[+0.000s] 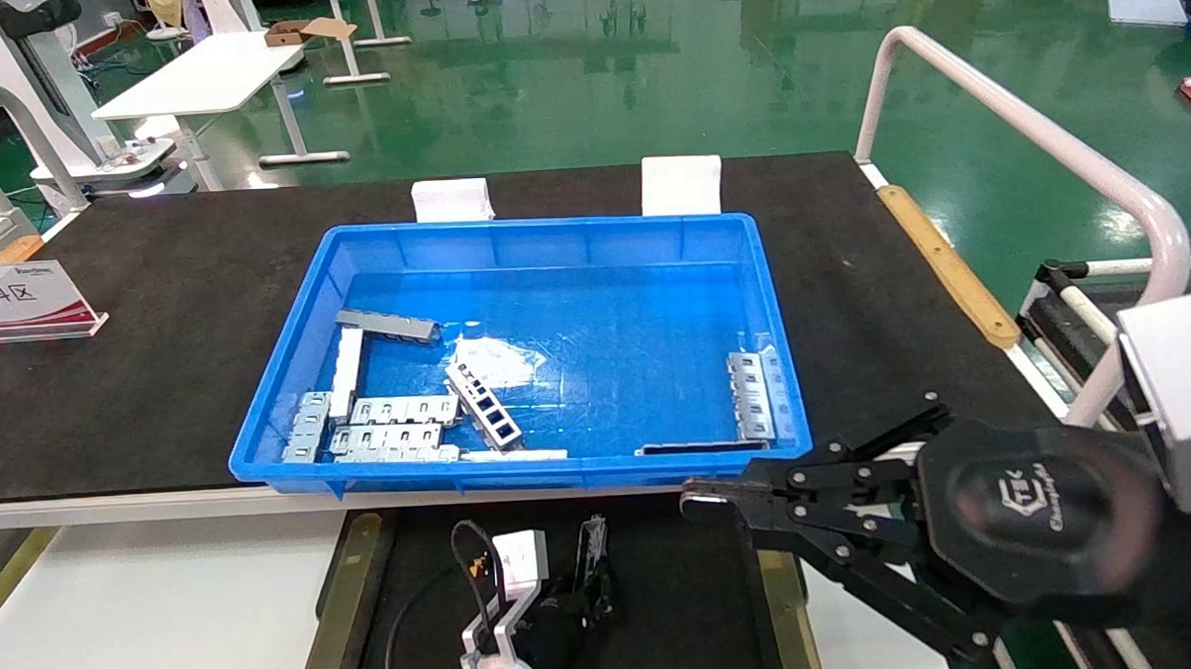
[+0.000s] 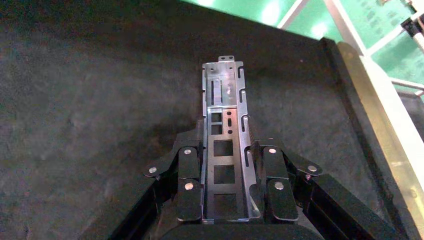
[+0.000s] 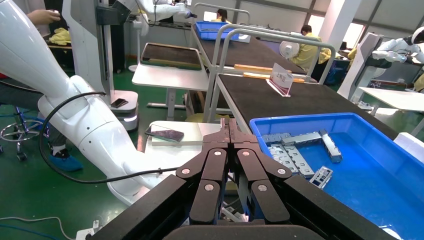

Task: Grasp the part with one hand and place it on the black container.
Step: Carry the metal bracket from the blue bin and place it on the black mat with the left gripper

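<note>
My left gripper (image 2: 225,146) is shut on the part (image 2: 224,100), a slim silvery trough-shaped bracket with rectangular cutouts that sticks out past the fingertips. It is held low over the black container (image 2: 100,100), near the tray's brownish-gold side strip (image 2: 385,130); I cannot tell whether it touches. In the head view the left gripper (image 1: 586,584) and the part (image 1: 595,547) are at the bottom middle, over the black container (image 1: 684,589). My right gripper (image 1: 700,499) is shut and empty, by the tray's right edge; it also shows in the right wrist view (image 3: 229,125).
A blue bin (image 1: 513,233) stands on the black mat (image 1: 158,290) behind the tray, holding several more silvery brackets (image 1: 484,403) and slotted plates (image 1: 400,411). A sign (image 1: 20,300) stands far left. A white rail (image 1: 1045,150) runs along the right.
</note>
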Tool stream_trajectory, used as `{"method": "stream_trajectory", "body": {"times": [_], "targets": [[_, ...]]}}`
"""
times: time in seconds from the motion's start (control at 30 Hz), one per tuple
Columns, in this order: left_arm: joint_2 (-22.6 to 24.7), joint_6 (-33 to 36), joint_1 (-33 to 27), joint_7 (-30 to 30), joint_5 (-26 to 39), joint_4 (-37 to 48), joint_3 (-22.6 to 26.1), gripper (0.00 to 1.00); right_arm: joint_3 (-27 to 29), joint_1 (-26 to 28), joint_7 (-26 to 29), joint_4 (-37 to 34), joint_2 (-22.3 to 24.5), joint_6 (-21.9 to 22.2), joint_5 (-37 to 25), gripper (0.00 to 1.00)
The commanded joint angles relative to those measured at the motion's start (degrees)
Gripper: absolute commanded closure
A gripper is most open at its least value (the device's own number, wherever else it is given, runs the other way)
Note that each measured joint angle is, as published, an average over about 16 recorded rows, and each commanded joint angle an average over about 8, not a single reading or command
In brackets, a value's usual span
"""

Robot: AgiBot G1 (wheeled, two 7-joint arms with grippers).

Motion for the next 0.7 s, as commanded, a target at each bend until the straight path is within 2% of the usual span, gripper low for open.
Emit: {"method": "stream_trajectory", "body": {"times": [0.03, 0.17, 0.2, 0.23, 0.7], "targets": [[0.16, 0.28, -0.19, -0.64, -0.2, 0.59, 0.31, 0.68, -0.01, 0.0, 0.0, 0.0, 0.0, 0.0, 0.0, 0.69], [0.24, 0.06, -0.5, -1.83, -0.76, 1.25, 1.3, 0.18, -0.02, 0.0, -0.01, 0.0, 0.01, 0.01, 0.01, 0.19], [0.25, -0.06, -0.6, -2.13, -0.91, 1.37, 1.55, 0.08, -0.02, 0.0, -0.01, 0.0, 0.01, 0.01, 0.02, 0.07], [0.26, -0.2, -0.7, -2.39, -1.03, 1.46, 1.8, 0.01, -0.03, 0.01, -0.01, 0.0, 0.01, 0.01, 0.02, 0.0], [-0.17, -1.72, -1.49, -6.04, 0.52, -0.18, 4.22, 0.0, -0.07, 0.02, -0.04, 0.0, 0.03, 0.03, 0.05, 0.0]]}}
